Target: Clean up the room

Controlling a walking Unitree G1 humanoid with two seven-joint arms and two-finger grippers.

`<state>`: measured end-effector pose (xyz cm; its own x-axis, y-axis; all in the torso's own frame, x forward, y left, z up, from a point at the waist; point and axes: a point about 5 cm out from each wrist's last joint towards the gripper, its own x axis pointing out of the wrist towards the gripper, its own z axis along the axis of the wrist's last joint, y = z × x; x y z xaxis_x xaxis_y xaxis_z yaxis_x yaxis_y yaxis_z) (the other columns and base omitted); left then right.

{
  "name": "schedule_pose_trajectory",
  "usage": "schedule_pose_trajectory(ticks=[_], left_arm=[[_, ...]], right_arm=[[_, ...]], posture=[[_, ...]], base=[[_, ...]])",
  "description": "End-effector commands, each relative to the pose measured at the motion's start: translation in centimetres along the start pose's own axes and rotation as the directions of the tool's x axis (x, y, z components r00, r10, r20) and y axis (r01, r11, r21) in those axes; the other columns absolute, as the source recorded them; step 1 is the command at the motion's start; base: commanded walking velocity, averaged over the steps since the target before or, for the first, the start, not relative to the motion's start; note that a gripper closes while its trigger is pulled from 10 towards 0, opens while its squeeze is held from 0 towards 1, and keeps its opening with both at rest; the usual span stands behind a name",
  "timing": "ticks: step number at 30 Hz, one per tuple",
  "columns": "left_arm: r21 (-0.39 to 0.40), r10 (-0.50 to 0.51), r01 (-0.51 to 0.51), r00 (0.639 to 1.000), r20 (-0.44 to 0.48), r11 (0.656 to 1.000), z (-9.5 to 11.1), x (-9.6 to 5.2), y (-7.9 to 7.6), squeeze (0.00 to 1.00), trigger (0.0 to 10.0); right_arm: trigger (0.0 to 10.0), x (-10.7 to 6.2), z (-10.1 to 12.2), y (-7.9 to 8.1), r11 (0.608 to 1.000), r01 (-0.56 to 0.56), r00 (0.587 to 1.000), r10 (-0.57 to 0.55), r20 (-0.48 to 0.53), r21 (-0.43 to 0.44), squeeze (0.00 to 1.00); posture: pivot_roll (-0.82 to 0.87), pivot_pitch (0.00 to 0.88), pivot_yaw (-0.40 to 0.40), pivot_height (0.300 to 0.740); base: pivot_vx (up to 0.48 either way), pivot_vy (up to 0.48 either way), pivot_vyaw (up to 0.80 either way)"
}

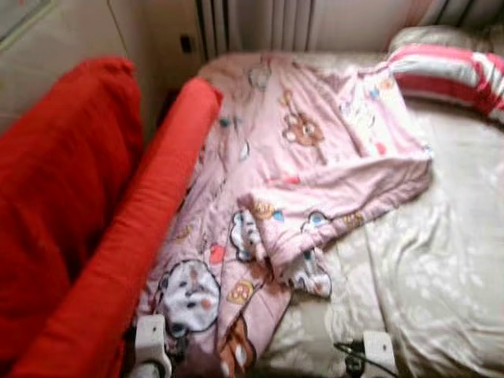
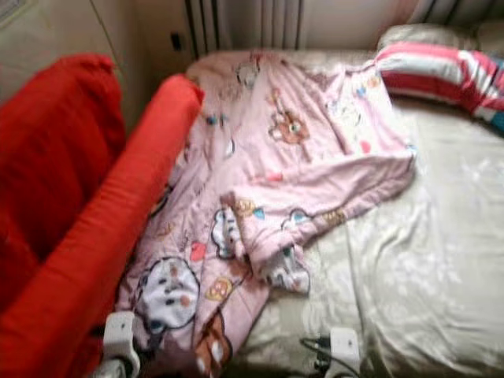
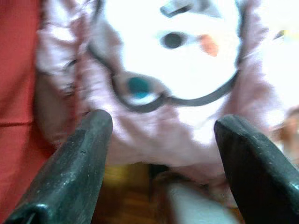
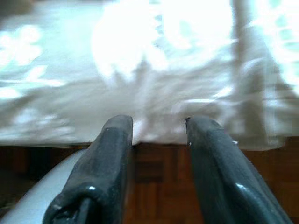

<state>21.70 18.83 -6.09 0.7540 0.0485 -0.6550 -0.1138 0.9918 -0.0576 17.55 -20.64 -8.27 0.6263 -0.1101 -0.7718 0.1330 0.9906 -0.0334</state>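
While both claws hover spread, pink blanket (image 1: pixel 299 165) covers bed (image 1: pixel 441 260)

Both arms low, only the wrist ends poke in at the bottom edge of the head views.

Left wrist (image 1: pixel 150 342): white housing, bottom left. Right wrist (image 1: pixel 376 350): white housing with a black cable looped beside it, bottom right, well apart from the left.

Left gripper (image 3: pixel 163 154): jaws spread wide, two black fingers (image 3: pixel 70 172) splayed with a broad gap, nothing between them (tips look worn and dusty).

Right gripper (image 4: pixel 159 135): jaws parted, gap narrower than the left's, fingers (image 4: pixel 105 168) near parallel, nothing between them. Rounded white part of the robot's body shows under the right fingers in the wrist view.
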Motion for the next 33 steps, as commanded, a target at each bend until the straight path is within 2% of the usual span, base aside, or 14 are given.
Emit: schedule_pose_trajectory(ticks=[1,5,8,11,16,17,18,19,23,25,30,33], left_arm=[[0.017,0.027,-0.027,0.999,-0.042,0.999,-1.3,-0.5,1.1,0.0,10.0],[0.018,0.027,-0.026,0.999,-0.038,0.999,-1.2,-0.5,1.1,0.0,10.0],[0.022,0.012,-0.012,1.0,0.008,1.0,-0.3,-0.3,1.0,0.0,10.0],[0.006,0.005,-0.005,0.998,0.065,1.0,0.9,-0.1,0.9,0.0,10.0],[0.004,-0.048,0.049,0.975,0.216,0.999,3.6,0.3,0.2,0.0,10.0],[0.002,-0.059,0.061,0.965,0.256,0.998,4.3,0.3,0.0,0.0,10.0],[0.001,-0.074,0.078,0.945,0.318,0.997,5.3,0.2,-0.1,0.0,10.0],[0.002,-0.081,0.085,0.936,0.343,0.996,5.7,0.1,-0.1,0.0,10.0],[-0.002,-0.087,0.096,0.91,0.405,0.995,6.0,-0.4,0.0,0.0,10.0],[-0.005,-0.084,0.095,0.904,0.419,0.996,5.9,-0.6,0.1,0.0,10.0],[-0.005,-0.088,0.1,0.895,0.437,0.995,5.8,-0.9,0.2,0.0,10.0],[-0.005,-0.091,0.104,0.893,0.441,0.995,5.7,-0.9,0.1,0.0,10.0]], right_arm=[[10.0,-0.2,-0.7,0.4,1.0,-0.009,1.0,0.009,-0.012,0.016,0.0],[10.0,-0.2,-0.7,0.4,0.999,-0.009,1.0,0.01,-0.004,0.033,0.0],[10.0,-0.2,-0.6,0.4,0.999,-0.003,1.0,0.002,0.016,0.053,0.0],[10.0,-0.2,-0.4,0.4,0.998,-0.004,0.999,0.002,0.039,0.057,0.0],[10.0,-0.4,0.0,0.2,0.997,-0.005,0.994,-0.004,0.108,0.079,0.0],[10.0,0.1,3.3,0.3,0.998,-0.015,0.971,-0.001,0.241,0.064,0.0],[10.0,0.0,8.1,0.3,0.999,-0.028,0.901,0.011,0.433,0.034,0.0],[10.0,-0.2,9.4,0.2,0.999,-0.03,0.871,0.016,0.492,0.021,0.0],[10.0,-1.1,10.9,0.3,0.999,-0.031,0.792,0.035,0.61,-0.017,0.0],[10.0,-1.5,11.2,0.3,0.999,-0.026,0.766,0.039,0.641,-0.029,0.0],[10.0,-1.5,11.0,0.4,0.999,-0.034,0.76,0.041,0.649,-0.023,0.0],[10.0,-1.4,10.6,0.9,0.998,-0.042,0.775,0.058,0.63,-0.041,0.0]], posture=[[-0.01,0.16,-0.001,0.74],[-0.01,0.16,-0.002,0.74],[-0.02,0.158,-0.002,0.74],[-0.02,0.155,-0.004,0.74],[-0.03,0.147,-0.009,0.74],[-0.03,0.144,-0.012,0.74],[-0.04,0.143,-0.013,0.74],[-0.04,0.143,-0.013,0.74],[-0.05,0.14,-0.017,0.74],[-0.05,0.139,-0.021,0.74],[-0.05,0.136,-0.021,0.74],[-0.05,0.132,-0.02,0.74]], base=[[0.0,0.0,0.8],[0.0,0.0,0.56],[0.0,0.0,0.0],[0.0,0.0,0.0],[0.0,0.0,0.0],[0.0,0.0,0.0],[0.0,0.0,0.0],[0.0,0.0,0.0],[0.0,0.0,0.0],[0.0,0.0,0.0],[0.0,0.0,0.0],[0.0,0.0,0.0]])
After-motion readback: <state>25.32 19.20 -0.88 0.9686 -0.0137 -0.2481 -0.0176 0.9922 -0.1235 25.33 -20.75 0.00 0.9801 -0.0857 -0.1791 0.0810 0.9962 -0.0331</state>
